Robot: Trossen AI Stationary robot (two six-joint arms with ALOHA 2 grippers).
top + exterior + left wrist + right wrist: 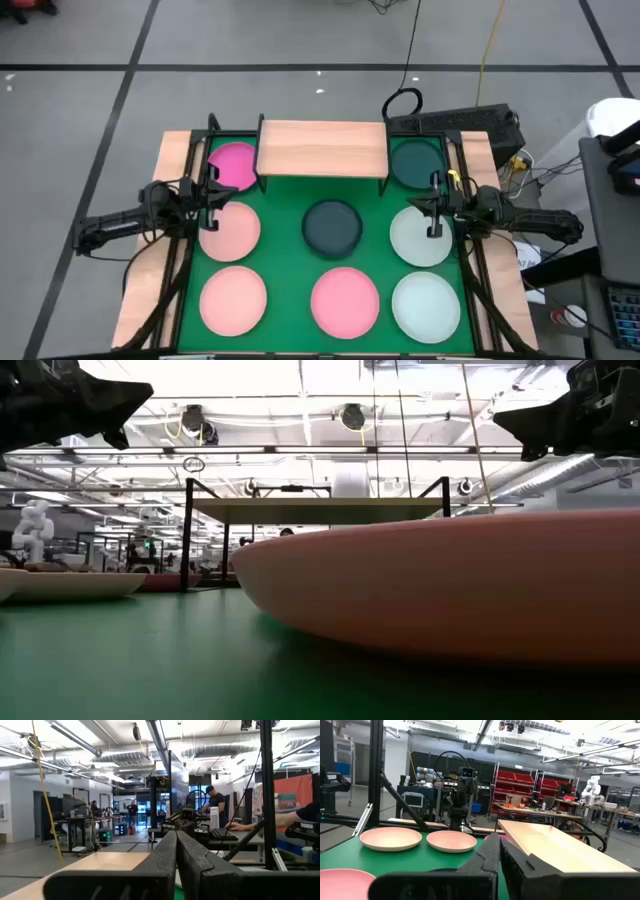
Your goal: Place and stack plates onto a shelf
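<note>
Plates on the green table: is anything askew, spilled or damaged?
Nothing stands out. Eight plates, such as the dark teal plate, lie flat and apart on the table; the shelf stands empty and square.

bright overhead ceiling strips | glare in low view | near pink plate blurred

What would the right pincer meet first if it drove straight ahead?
The right pincer points across the table, apparently above the plates. The way looks free until the left pincer facing it, though its height over the plates is hard to judge.
</note>
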